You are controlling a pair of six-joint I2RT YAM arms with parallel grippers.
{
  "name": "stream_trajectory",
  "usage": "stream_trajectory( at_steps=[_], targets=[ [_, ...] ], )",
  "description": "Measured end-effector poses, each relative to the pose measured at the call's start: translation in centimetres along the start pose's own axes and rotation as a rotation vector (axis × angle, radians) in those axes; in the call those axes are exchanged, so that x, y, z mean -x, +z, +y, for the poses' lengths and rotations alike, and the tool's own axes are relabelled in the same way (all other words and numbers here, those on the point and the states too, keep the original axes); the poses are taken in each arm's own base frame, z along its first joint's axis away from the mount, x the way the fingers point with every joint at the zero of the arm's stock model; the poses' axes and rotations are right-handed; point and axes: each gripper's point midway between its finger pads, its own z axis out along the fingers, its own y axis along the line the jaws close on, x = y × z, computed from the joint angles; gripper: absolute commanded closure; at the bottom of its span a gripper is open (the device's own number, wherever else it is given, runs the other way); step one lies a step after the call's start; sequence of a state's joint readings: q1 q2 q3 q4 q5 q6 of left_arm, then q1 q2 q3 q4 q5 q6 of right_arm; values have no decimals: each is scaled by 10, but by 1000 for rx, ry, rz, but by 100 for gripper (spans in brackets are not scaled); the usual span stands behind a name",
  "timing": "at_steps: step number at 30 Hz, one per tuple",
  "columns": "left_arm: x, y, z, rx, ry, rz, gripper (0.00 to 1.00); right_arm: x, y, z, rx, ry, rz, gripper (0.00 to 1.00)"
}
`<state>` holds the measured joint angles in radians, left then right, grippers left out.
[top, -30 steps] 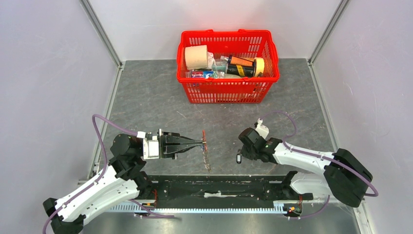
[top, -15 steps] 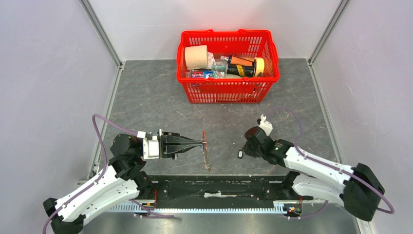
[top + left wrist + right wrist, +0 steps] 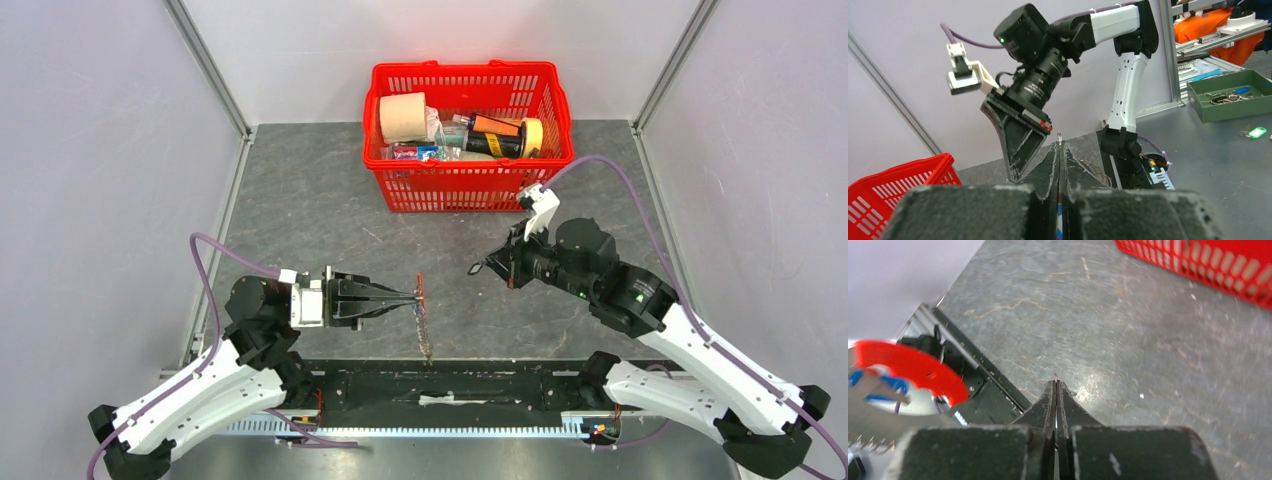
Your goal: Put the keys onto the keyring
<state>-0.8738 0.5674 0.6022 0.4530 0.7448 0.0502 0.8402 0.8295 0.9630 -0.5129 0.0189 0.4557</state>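
The left gripper [image 3: 410, 297] is closed tight on the keyring [image 3: 423, 315]. It pinches the ring at the red strap, and the silvery coiled cord trails from there toward the near edge of the table [image 3: 320, 200]. The right gripper [image 3: 478, 268] is raised just across from it, near but apart, with its jaws pressed together on one slim key [image 3: 1055, 375]. A broad, dark-rimmed end of the key shows past the fingertips. In the right wrist view a blurred blue piece [image 3: 878, 381] sits against the strap; whether it is a second key cannot be told. That makes two grippers, both closed, one keyring, one key clearly held, and one red basket [image 3: 467, 185] at the far side of the table.
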Motion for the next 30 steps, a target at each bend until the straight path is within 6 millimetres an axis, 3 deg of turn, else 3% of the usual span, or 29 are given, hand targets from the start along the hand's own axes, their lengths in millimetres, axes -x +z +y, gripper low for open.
stream_trajectory(
  at_steps=[5, 12, 30],
  targets=[
    [1, 1, -2, -12, -6, -6, 98, 13, -12, 34, 195, -203, 11, 100],
    [1, 2, -5, -26, -36, -10, 98, 12, -23, 57, 371, -418, -6, 100],
    [4, 5, -9, -53, -88, -28, 98, 56, -52, 127, 746, -872, -283, 100]
  ],
)
